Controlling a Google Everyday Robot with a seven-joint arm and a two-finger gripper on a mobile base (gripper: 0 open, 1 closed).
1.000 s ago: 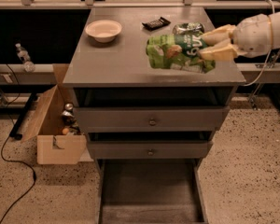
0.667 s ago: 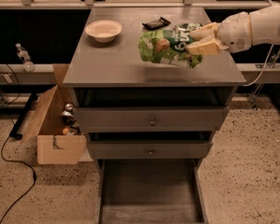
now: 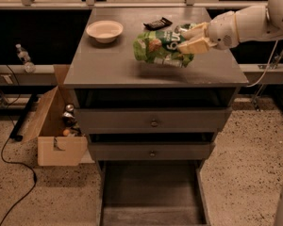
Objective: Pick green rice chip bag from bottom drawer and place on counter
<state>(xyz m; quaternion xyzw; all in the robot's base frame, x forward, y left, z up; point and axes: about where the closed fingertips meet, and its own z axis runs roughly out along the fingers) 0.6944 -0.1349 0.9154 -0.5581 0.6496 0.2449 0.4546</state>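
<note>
The counter [image 3: 108,67] spreads broad and grey; beneath it the bottom drawer [image 3: 151,194] stands pulled out, its flat grey floor showing; a cardboard box [image 3: 56,147] on the floor at the left holds a few small containers; the green rice chip bag [image 3: 158,48], crinkled, bright green with white lettering, hangs over the counter's right half; a cream bowl [image 3: 104,30] sits back left; the gripper [image 3: 191,39] is opening at the bag's right end.
</note>
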